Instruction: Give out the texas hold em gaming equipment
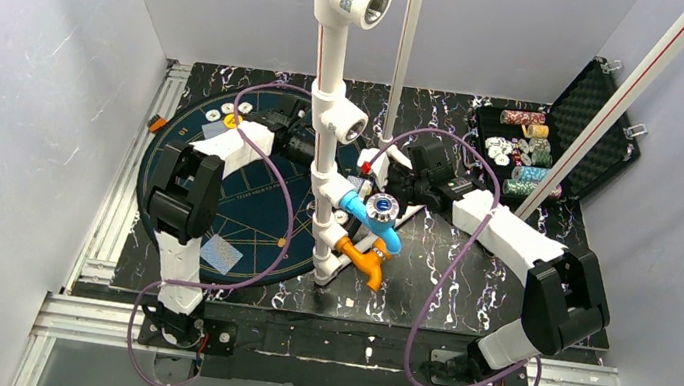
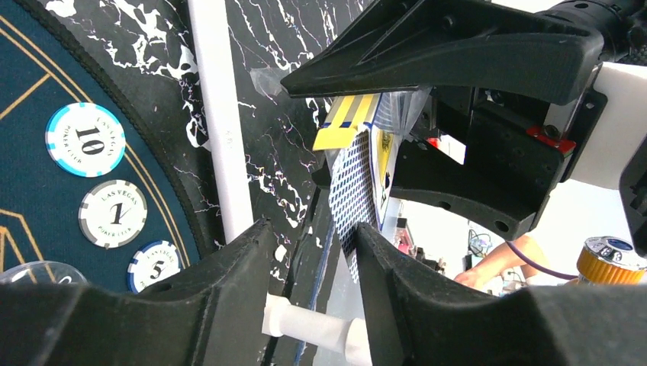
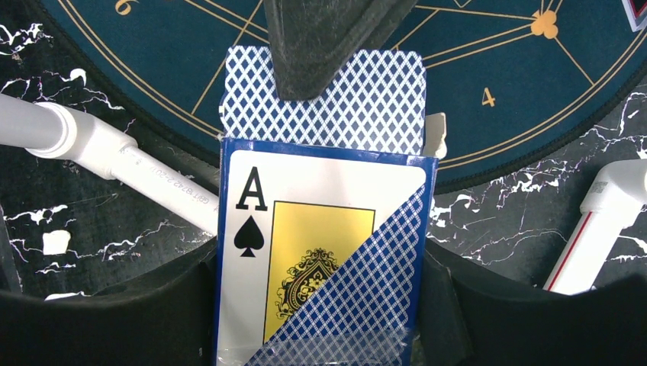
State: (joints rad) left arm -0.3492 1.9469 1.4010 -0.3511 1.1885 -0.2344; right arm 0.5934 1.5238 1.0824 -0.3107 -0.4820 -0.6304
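Note:
My right gripper (image 3: 324, 305) is shut on a blue card box (image 3: 320, 252) printed with an ace of spades. A playing card with a blue patterned back (image 3: 358, 99) sticks up out of the box. My left gripper (image 2: 309, 252) is open with that card (image 2: 355, 191) between its jaws, close against the right finger. One of its fingers (image 3: 328, 46) overlaps the card's top edge. Both grippers meet by the white pipe stand in the top view, the left (image 1: 300, 139) and the right (image 1: 386, 171). Three chips marked 10 (image 2: 85, 139), 1 (image 2: 113, 213) and 5 (image 2: 156, 263) lie on the blue mat.
A white pipe stand (image 1: 333, 81) with blue and orange fittings rises mid-table between the arms. A round blue poker mat (image 1: 256, 201) lies at the left with a face-down card (image 1: 221, 254) near its front. An open black case (image 1: 581, 116) with chip stacks sits at the back right.

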